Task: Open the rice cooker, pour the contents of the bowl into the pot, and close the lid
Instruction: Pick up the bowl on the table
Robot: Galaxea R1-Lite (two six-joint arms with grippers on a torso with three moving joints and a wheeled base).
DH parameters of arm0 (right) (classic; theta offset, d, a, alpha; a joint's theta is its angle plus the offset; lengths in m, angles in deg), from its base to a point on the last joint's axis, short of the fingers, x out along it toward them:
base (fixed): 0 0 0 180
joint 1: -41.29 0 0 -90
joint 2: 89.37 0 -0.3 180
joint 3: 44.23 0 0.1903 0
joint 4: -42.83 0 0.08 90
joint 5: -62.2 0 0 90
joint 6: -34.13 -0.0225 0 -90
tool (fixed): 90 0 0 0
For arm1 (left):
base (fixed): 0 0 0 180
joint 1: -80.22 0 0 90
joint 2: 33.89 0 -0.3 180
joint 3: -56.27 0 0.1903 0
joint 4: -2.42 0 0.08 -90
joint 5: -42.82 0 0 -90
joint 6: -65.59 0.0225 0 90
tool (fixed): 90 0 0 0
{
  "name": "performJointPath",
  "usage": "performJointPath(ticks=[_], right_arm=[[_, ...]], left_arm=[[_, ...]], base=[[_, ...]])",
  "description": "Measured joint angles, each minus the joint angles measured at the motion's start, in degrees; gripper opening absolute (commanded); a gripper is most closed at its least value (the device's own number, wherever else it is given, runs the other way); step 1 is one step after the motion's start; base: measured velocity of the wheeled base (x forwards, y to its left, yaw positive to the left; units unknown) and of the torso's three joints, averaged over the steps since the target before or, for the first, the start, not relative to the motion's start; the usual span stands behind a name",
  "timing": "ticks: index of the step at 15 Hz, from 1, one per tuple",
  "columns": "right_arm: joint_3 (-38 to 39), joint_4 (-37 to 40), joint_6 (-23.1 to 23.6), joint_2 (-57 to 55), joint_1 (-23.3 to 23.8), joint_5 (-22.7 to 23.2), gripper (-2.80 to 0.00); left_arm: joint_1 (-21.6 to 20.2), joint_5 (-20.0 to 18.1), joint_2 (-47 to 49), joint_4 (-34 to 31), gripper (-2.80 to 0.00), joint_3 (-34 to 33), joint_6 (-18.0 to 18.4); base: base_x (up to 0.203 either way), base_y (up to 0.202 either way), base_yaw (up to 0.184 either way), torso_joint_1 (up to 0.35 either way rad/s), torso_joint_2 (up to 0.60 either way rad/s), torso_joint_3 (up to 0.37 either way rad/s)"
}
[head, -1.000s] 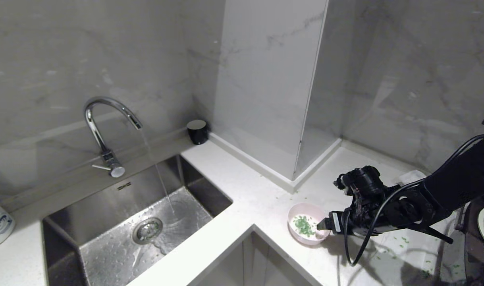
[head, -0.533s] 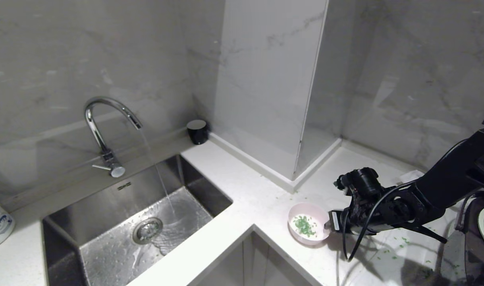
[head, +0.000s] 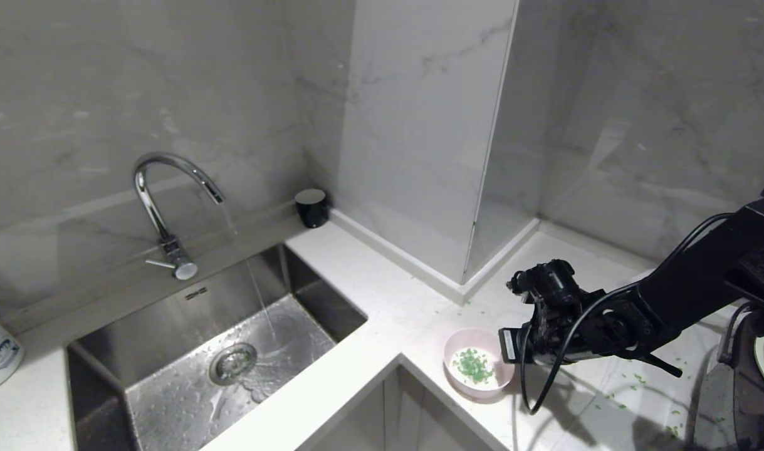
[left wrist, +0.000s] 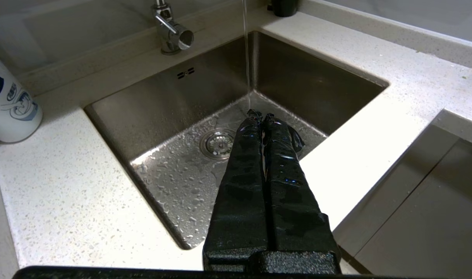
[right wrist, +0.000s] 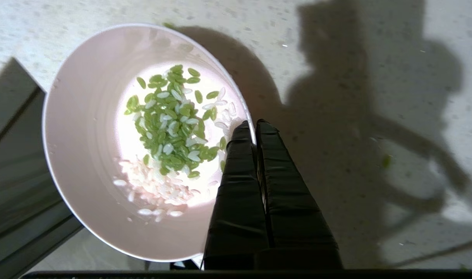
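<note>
My right hand (head: 506, 346) sits at the rim of the pink bowl (head: 477, 362) of green bits (head: 473, 366) near the desk (head: 394, 313) front corner; water runs from the faucet (head: 168, 207) into the sink (head: 225, 351)

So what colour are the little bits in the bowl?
Mostly green, with some white grains, lying in the pale pink bowl. The right wrist view shows them best.

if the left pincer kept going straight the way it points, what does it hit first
Probably the wall behind the sink; the shut left pincer aims nearly level over the basin, though depth is unclear.
</note>
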Motion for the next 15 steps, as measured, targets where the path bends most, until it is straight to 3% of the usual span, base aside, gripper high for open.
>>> performJointPath(ticks=[7, 11, 15], right_arm=[[-8.87, 0.54, -5.29, -4.48, -1.47, -0.02, -2.8], [-13.29, 2.8, -11.16, -5.96, -3.13, -0.05, -2.8], [-15.93, 2.99, -13.11, -6.52, -5.85, -0.11, -2.8]], left_arm=[[0.0, 0.23, 0.0, 0.02, -2.8, 0.0, -0.15], [0.0, 0.18, 0.02, 0.0, -2.8, 0.0, -0.15], [0.0, 0.15, 0.02, 0.02, -2.8, 0.0, -0.15]], base=[[0.0, 0.0, 0.0, 0.0, 0.0, 0.0], [0.0, 0.0, 0.0, 0.0, 0.0, 0.0], [0.0, 0.0, 0.0, 0.0, 0.0, 0.0]])
